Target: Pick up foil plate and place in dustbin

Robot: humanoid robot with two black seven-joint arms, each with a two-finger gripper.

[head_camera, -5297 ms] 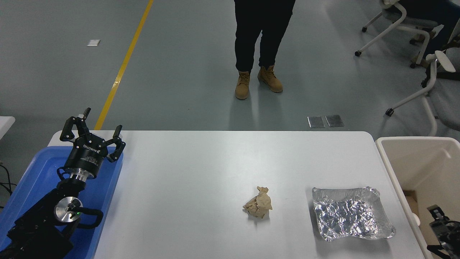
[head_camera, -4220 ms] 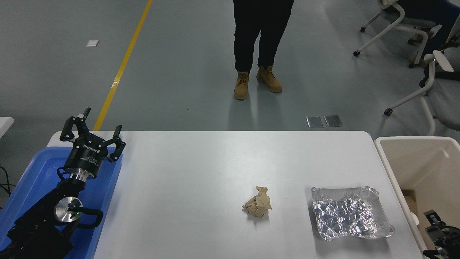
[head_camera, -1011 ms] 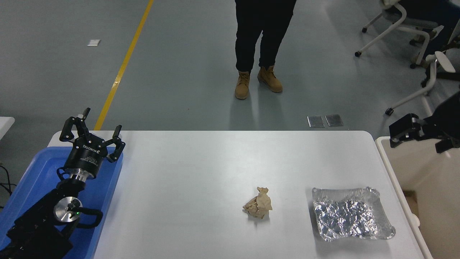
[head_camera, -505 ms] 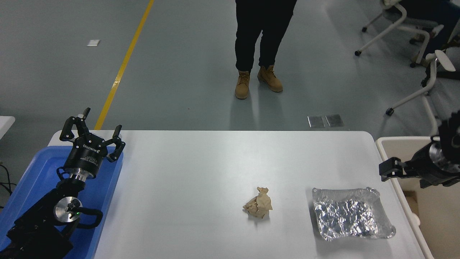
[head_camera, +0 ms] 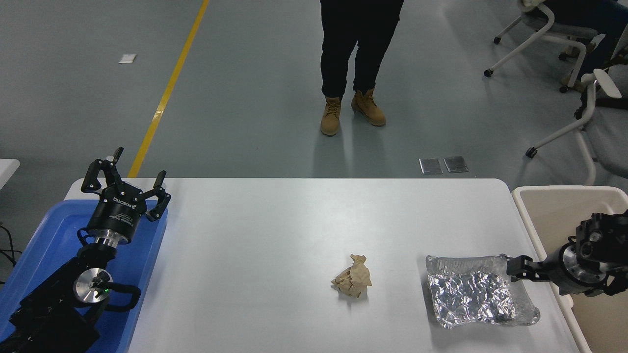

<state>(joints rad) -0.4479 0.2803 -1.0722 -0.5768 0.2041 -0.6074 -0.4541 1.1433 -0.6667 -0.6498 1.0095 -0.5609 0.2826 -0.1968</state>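
Foil plate (head_camera: 478, 291) near the tabletop's right edge lies just left of my right gripper (head_camera: 517, 268), fingers open.

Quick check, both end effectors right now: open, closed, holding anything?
Left end effector: open, empty, parked over the blue tray.
Right end effector: at the foil plate's far right corner; open, empty.
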